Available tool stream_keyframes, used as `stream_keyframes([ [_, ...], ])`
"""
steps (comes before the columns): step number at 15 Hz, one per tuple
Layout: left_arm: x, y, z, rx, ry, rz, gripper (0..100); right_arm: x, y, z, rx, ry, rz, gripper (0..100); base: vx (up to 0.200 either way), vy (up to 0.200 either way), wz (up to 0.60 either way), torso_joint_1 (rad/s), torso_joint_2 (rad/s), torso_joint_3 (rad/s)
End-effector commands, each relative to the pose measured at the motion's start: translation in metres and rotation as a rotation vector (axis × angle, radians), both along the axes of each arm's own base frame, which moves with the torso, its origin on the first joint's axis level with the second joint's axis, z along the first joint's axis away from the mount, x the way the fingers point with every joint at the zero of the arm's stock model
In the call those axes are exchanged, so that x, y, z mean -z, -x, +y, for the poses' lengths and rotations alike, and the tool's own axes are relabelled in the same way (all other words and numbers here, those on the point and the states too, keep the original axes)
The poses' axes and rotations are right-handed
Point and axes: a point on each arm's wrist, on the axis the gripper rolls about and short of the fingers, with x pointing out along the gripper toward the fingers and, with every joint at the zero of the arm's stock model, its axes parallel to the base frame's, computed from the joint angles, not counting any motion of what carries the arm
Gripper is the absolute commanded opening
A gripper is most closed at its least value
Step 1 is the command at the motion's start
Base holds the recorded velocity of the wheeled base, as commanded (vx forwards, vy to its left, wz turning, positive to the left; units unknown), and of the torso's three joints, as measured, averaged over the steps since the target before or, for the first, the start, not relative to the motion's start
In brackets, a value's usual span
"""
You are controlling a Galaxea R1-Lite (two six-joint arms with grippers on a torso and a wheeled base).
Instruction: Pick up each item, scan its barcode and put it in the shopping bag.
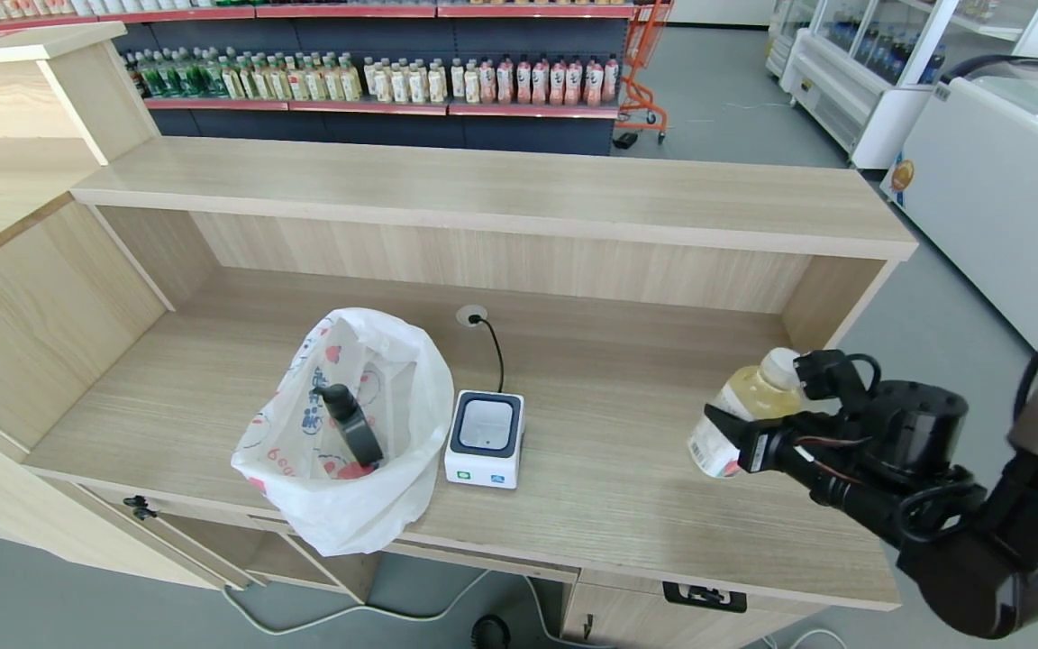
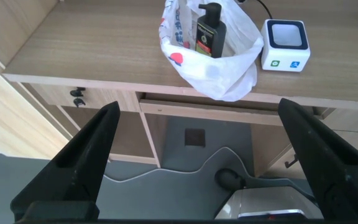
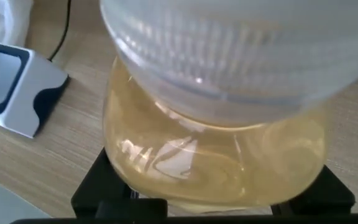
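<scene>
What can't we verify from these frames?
- Barcode on the bottle: too small in the head view, and the right gripper covers part of the label; in the right wrist view the cap blocks it.
- Base of the black pump bottle: behind the shopping bag wall in head and left wrist views.
- Anything else in the bag: folds hide it.

Print shows in several places, none clear enough to read.
The shopping bag (image 1: 339,514) has red and blue figures and characters on its white wall, too crumpled to make out. The scanner (image 1: 485,439), just right of it, has a green and a blue icon on its near face. The black bottle (image 1: 352,428) in the bag and the drink bottle (image 1: 740,415) over the right end of the worktop (image 1: 618,433) bear labels too small to tell. A round orange sticker (image 1: 903,174) sits on the far-right freezer (image 1: 997,207).
</scene>
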Motion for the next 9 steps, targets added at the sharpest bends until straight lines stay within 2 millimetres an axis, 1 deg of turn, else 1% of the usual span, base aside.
stream_keyframes([
  [1,0.000,0.000,0.000,0.000,0.000,0.000,100,-0.090,0.039,-0.028,-0.087,-0.153,-0.117,0,0.000,0.000,0.00,0.000,0.00,0.000],
  [3,0.000,0.000,0.000,0.000,0.000,0.000,100,-0.146,0.078,-0.032,-0.260,-0.277,-0.064,0,0.000,0.000,0.00,0.000,0.00,0.000],
  [4,0.000,0.000,0.000,0.000,0.000,0.000,100,-0.175,0.100,-0.030,-0.338,-0.337,-0.008,0,0.000,0.000,0.00,0.000,0.00,0.000],
  [5,0.000,0.000,0.000,0.000,0.000,0.000,100,-0.199,0.119,-0.023,-0.434,-0.371,0.040,0,0.000,0.000,0.00,0.000,0.00,0.000],
  [7,0.000,0.000,0.000,0.000,0.000,-0.002,100,-0.223,0.144,-0.008,-0.565,-0.389,0.058,0,0.000,0.000,0.00,0.000,0.00,0.000],
  [9,0.000,0.000,0.000,0.000,0.000,0.000,100,-0.227,0.150,-0.001,-0.620,-0.392,0.055,0,0.000,0.000,0.00,0.000,0.00,0.000],
])
